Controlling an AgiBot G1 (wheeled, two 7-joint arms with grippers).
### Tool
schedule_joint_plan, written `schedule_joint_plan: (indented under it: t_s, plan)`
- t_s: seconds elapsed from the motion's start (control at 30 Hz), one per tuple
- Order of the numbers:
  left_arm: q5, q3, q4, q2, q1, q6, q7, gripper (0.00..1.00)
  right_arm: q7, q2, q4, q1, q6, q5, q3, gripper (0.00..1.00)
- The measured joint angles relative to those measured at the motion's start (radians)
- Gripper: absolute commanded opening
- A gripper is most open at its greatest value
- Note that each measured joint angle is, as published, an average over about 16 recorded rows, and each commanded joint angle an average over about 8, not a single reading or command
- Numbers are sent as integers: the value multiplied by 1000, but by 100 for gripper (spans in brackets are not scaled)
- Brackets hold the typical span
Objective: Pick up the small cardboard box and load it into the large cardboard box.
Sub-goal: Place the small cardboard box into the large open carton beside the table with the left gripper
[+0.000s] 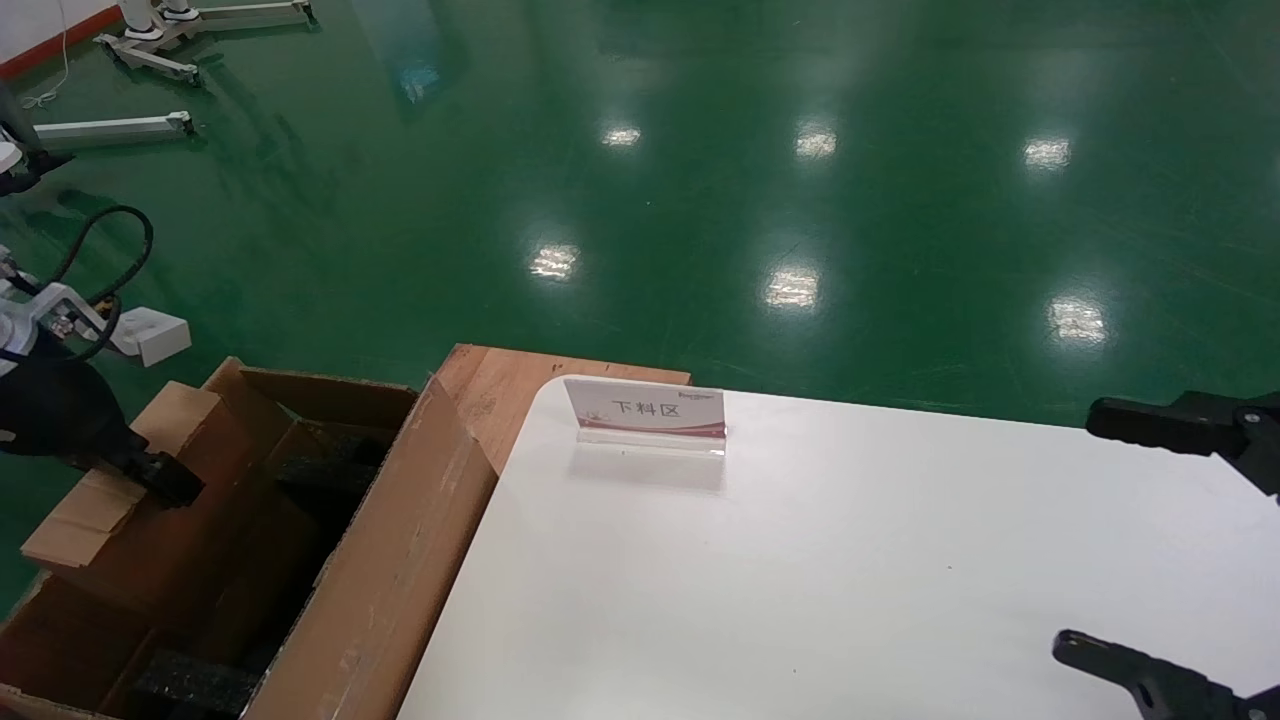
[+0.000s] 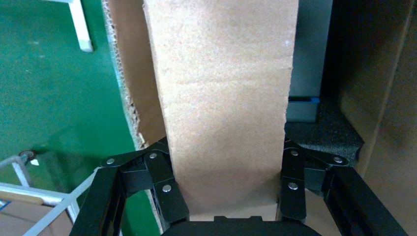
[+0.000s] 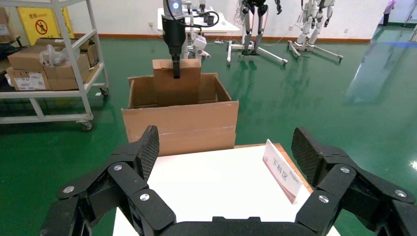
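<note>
- small cardboard box: plain brown slab, standing upright w/ its lower part down inside the carton, at approx 9 o'clock of the head view
- large cardboard box: big corrugated carton, flaps open, black foam inside

One flat tan cardboard slab box, one big brown corrugated carton, two black grippers, one white table, one acrylic sign stand.
</note>
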Motion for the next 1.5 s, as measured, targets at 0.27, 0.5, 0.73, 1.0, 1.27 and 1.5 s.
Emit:
schedule_joint_plan:
  t_s: [0.27,0.5,0.73,1.0,1.27,1.5]
  plan:
    - [-39,-19,106,21,93,-1,50,0,0,0,0,0,0,0,0,100]
    - [-68,-34,209,43,174,5,91,0,0,0,0,0,0,1,-1,100]
    - [-90,-45,307,62,244,12,121,0,-1,1,0,0,1,1,-1,100]
    - [-109,-56,399,78,312,9,140,0,-1,1,0,0,1,1,-2,100]
    - [-120,-61,458,89,358,-1,158,62,-1,1,0,0,1,2,-2,100]
    - [-122,-63,477,94,373,-5,168,100,-1,1,0,0,1,2,-2,100]
